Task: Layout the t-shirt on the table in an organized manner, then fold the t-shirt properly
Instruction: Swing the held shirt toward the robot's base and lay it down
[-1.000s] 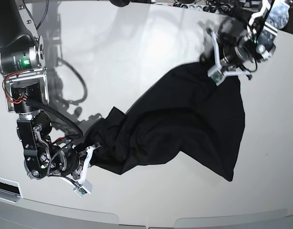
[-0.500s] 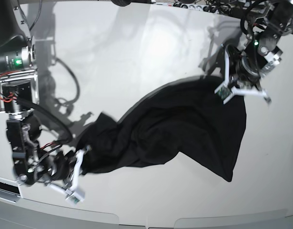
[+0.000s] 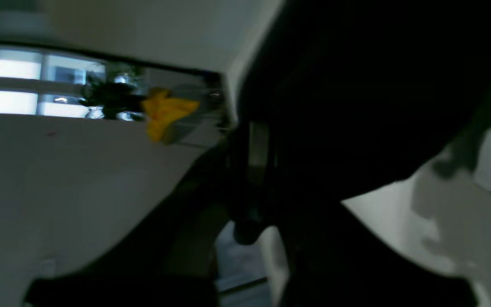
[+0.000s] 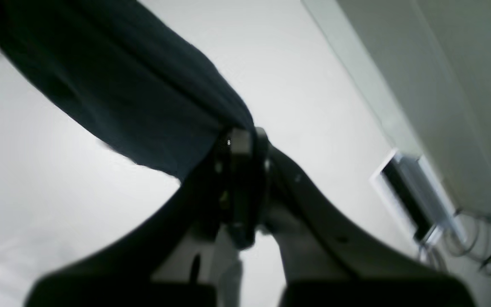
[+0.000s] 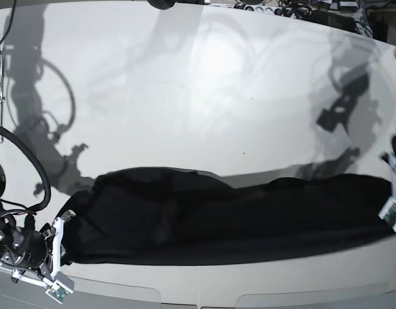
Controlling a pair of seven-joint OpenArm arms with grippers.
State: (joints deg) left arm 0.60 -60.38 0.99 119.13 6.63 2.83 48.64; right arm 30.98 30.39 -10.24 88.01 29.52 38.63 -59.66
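The black t-shirt [image 5: 217, 219] is pulled out into a long low band across the front of the white table [image 5: 204, 96]. At the band's left end in the base view, my right gripper [image 5: 62, 238] is shut on the cloth. The right wrist view shows its fingers pinching a gathered edge of the t-shirt [image 4: 134, 94] at the right gripper [image 4: 239, 143]. My left gripper [image 5: 391, 193] holds the band's other end at the frame's right edge. In the left wrist view the t-shirt [image 3: 356, 106] fills the right side, dark and blurred, hiding the fingertips.
Cables [image 5: 281, 9] lie along the table's far edge. The curved front edge [image 5: 198, 297] runs just below the shirt. A white socket box [image 4: 407, 200] shows in the right wrist view. A yellow object [image 3: 164, 115] sits beyond the table in the left wrist view.
Both arms swung apart and toward the front edge. The shirt went from a crumpled diagonal heap to a long band stretched between the two grippers.
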